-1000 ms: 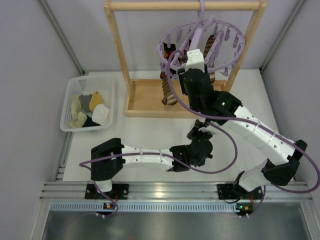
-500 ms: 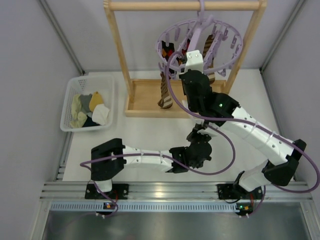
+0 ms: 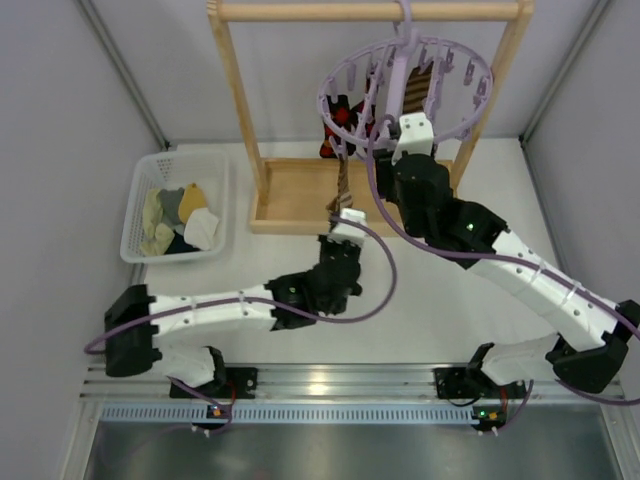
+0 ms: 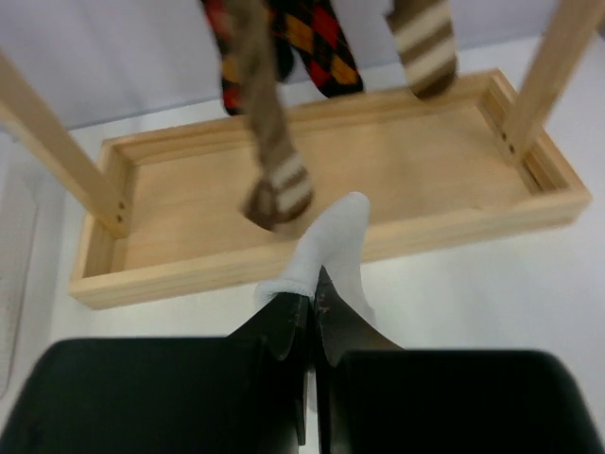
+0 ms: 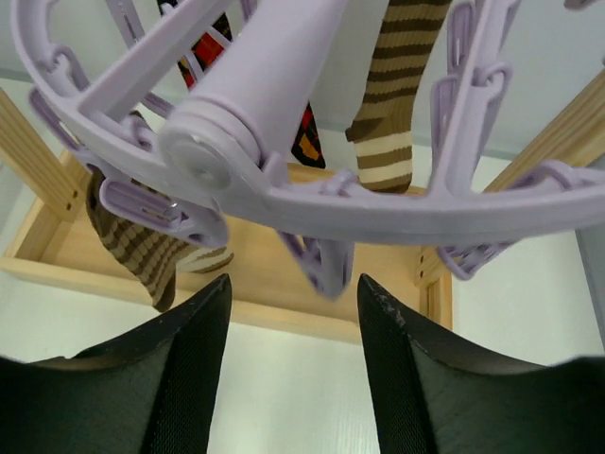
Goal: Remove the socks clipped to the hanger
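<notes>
Left wrist view has the left hand [image 4: 312, 305] clamped on a white sock [image 4: 336, 241], just beside a brown striped sock [image 4: 276, 187] that hangs from the hanger [image 5: 255, 113]. The right hand [image 5: 293, 303] stands open just under its ring. Rising carelessly, it could set the hanger swinging, and the left's thin pinch could drop its sock.

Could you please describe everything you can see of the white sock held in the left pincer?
The white sock is small and plain, of soft knit fabric, with a ribbed, slightly ruffled cuff at its lower left and a rounded toe. The left pincer is shut on it near the cuff end. From there it sticks up and away, slightly bent, with its toe free of any clip. In the wrist view it overlaps the near wall of the wooden base; whether it touches that wall cannot be told.
</notes>
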